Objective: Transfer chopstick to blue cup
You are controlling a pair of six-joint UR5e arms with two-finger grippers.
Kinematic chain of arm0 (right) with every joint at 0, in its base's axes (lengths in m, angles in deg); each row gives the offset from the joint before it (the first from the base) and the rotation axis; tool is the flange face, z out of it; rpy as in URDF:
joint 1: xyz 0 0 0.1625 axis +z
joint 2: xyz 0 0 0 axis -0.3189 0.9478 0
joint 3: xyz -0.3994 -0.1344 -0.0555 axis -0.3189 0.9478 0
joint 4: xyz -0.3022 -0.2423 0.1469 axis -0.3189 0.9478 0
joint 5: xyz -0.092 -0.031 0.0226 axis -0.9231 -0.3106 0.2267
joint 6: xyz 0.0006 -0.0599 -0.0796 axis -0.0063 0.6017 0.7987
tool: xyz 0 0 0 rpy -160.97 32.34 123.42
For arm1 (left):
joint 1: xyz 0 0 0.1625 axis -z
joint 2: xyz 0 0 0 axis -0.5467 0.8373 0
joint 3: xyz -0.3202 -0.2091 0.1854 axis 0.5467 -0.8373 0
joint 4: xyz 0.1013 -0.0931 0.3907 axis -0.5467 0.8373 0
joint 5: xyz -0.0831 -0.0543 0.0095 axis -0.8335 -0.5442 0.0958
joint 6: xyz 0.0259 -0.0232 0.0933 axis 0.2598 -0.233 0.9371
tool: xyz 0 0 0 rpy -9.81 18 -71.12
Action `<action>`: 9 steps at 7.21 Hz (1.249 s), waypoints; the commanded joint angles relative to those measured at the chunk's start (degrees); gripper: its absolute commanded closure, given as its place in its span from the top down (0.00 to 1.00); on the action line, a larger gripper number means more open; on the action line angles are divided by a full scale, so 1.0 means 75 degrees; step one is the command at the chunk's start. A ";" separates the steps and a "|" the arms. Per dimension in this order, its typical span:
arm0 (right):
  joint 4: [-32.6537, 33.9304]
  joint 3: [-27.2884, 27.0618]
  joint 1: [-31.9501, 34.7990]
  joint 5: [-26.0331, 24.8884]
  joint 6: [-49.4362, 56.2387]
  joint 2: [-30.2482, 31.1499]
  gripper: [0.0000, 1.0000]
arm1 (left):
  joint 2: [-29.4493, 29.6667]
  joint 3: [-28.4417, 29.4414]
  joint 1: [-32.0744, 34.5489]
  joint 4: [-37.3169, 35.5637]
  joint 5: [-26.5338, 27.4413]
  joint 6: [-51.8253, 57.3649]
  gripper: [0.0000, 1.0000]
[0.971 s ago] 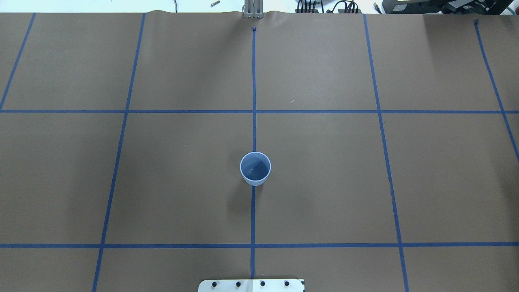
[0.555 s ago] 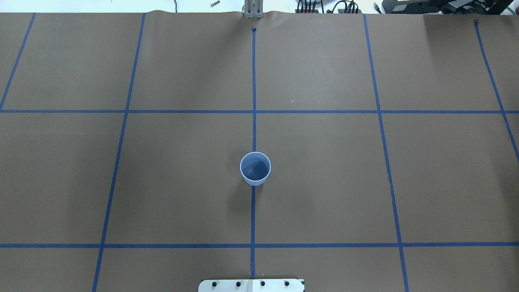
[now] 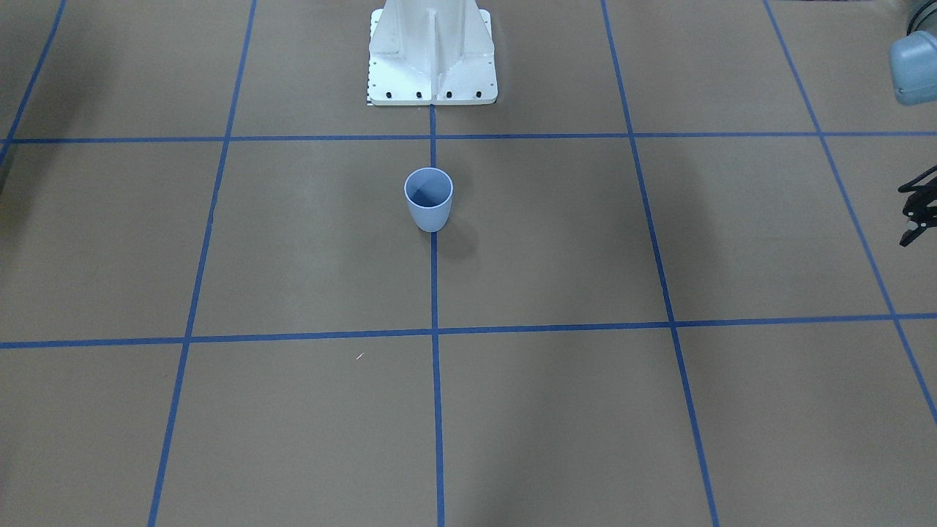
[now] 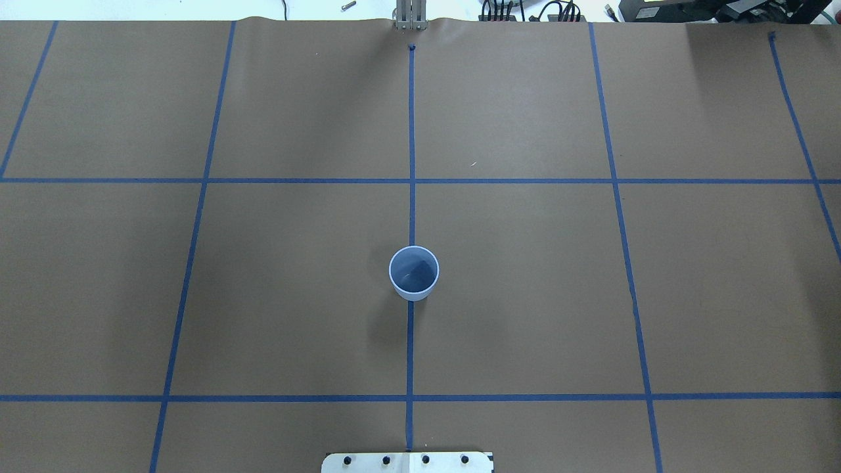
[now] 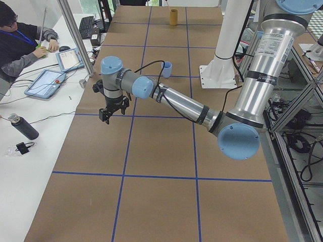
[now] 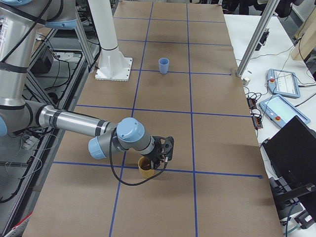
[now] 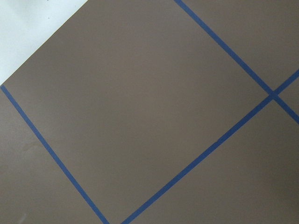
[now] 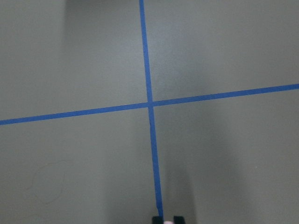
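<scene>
The blue cup (image 4: 414, 272) stands upright on the centre tape line, near the robot's base; it also shows in the front view (image 3: 429, 199). My right gripper (image 6: 162, 157) hovers just over an ochre cup (image 6: 145, 168) at the table's right end. In the right wrist view its fingertips (image 8: 158, 219) stand close together with a pale pink bit, the chopstick (image 8: 167, 222), between them. My left gripper (image 5: 112, 117) hangs over bare table at the left end with its fingers spread, empty; it shows at the front view's right edge (image 3: 916, 216).
The white robot base (image 3: 432, 58) stands behind the blue cup. Brown paper with blue tape lines covers the table. A person, tablets and a dark bottle (image 5: 22, 126) sit on the white bench past the table's far edge.
</scene>
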 commanded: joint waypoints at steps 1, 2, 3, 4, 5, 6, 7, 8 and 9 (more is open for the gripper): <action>0.0007 -0.0318 0.0238 0.0532 0.0016 0.0025 0.00 | -0.0012 0.0012 0.0000 -0.0009 -0.0009 -0.0009 0.98; 0.0019 -0.0377 0.0402 0.0721 0.0027 0.0049 0.00 | -0.0012 0.0012 0.0000 -0.0009 -0.0009 -0.0021 0.99; 0.0077 -0.0390 0.0577 0.0734 0.0051 0.0026 0.00 | 0.0000 0.0024 0.0000 -0.0009 0.0002 -0.0033 0.99; 0.0101 -0.0425 0.0776 0.0734 0.0167 0.0014 0.00 | -0.0012 0.0036 -0.0012 -0.0009 -0.0009 -0.0056 0.98; 0.0298 -0.0448 0.0976 0.0723 0.0365 -0.0079 0.00 | 0.0000 0.0047 -0.0023 -0.0009 0.0002 -0.0079 0.98; 0.0962 -0.0634 0.1256 0.0722 0.0878 -0.0242 0.00 | 0.0000 0.0048 -0.0024 -0.0021 0.0003 -0.0080 0.98; 0.1978 -0.0926 0.1677 0.0699 0.1741 -0.0464 0.00 | 0.0000 0.0048 -0.0012 -0.0021 0.0003 -0.0091 0.98; 0.2927 -0.1207 0.1890 0.0687 0.2086 -0.0826 0.00 | 0.0000 0.0117 0.0081 -0.0288 -0.0218 -0.0265 0.98; 0.3262 -0.1268 0.1927 0.0687 0.2090 -0.1085 0.00 | -0.0012 0.0130 0.0418 -0.0615 -0.0556 -0.0464 0.99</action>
